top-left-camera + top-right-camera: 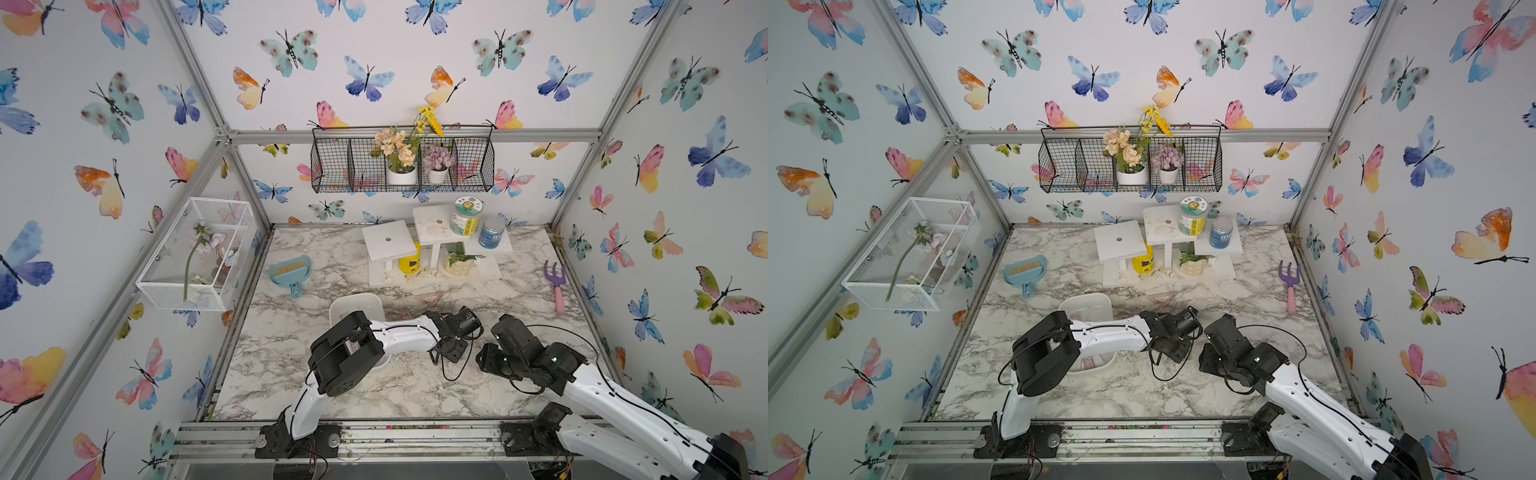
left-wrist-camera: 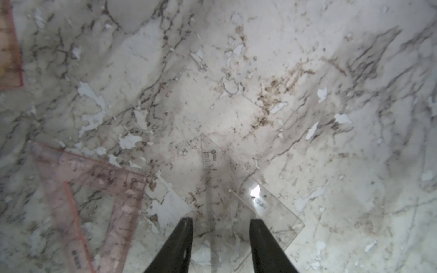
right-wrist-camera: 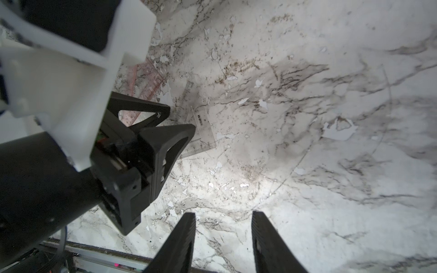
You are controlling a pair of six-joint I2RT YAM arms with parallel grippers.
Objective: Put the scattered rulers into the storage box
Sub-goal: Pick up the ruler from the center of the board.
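Observation:
A clear triangular ruler [image 2: 238,191] lies flat on the marble table, and my left gripper [image 2: 221,224] hangs open over it with one edge running between its fingers. The right wrist view shows the same gripper [image 3: 182,119] just above that clear ruler [image 3: 203,128]. A pink set square [image 2: 94,189] lies beside it, and another pink ruler [image 2: 9,47] shows at the frame edge. The white storage box [image 1: 357,301] sits left of centre, half hidden under my left arm, with a pinkish ruler [image 1: 1090,363] inside. My right gripper [image 3: 223,217] is open and holds nothing, close to the table's front edge.
A purple-and-pink toy fork [image 1: 557,286] lies at the right. A blue dustpan [image 1: 291,272] sits at the back left. A white stand with jars [image 1: 436,249] fills the back centre. A white mesh basket [image 1: 195,253] and a black wire basket [image 1: 403,164] hang on the walls.

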